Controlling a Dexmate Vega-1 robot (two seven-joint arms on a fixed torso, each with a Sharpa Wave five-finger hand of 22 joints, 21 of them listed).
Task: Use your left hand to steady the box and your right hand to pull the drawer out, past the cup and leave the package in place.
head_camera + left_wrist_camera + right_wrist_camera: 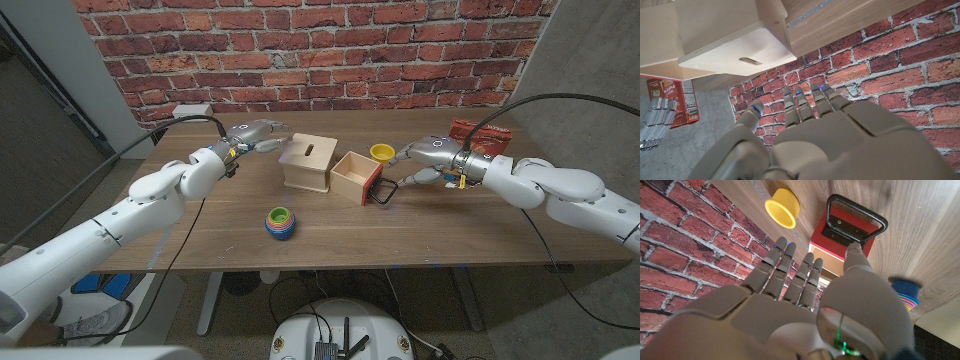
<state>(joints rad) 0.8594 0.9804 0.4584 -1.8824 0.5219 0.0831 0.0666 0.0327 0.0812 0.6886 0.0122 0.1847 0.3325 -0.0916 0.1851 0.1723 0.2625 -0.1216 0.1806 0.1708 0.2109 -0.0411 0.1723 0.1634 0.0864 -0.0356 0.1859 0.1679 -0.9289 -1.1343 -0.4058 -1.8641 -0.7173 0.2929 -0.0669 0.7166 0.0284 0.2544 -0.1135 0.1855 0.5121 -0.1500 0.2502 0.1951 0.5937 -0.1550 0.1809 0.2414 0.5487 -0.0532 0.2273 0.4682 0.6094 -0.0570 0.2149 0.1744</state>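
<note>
Drawer (357, 176) of pale wood with a red front and black wire handle (385, 194) already stands fully out of the pale wooden box (308, 161), just ahead of the right robot hand (420, 160), whose fingers are spread with the thumb touching the handle. The left robot hand (252, 137), fingers apart, hovers just beside the box, seemingly not yet steadying it. No more pulling looks needed to free the drawer, with the yellow plastic cup (382, 152) beyond the right fingertips; the red package (479, 135) sits behind that wrist.

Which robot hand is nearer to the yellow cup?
The right robot hand is nearer, just beside the yellow cup at the drawer handle. The left robot hand is beyond the box.
</note>
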